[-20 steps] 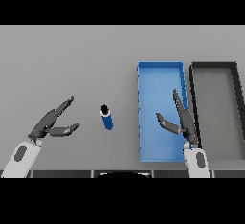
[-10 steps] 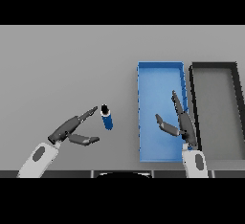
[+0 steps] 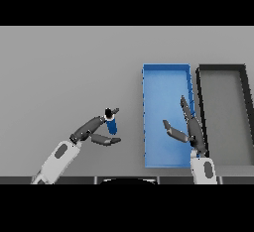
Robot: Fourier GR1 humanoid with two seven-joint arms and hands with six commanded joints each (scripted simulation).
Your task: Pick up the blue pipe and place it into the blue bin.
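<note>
The blue pipe (image 3: pixel 111 124) stands on the grey table (image 3: pixel 64 72), left of the blue bin (image 3: pixel 166 77) and apart from it; the left hand (image 3: pixel 94 129) reaches in from the near left, its fingers (image 3: pixel 92 123) stretched along the pipe's far side and its thumb (image 3: pixel 105 140) spread just near of it, not closed round it; the right hand (image 3: pixel 188 129) hovers over the near right part of the blue bin, fingers straight and thumb apart; a black bin (image 3: pixel 221 70) sits just right of the blue one
</note>
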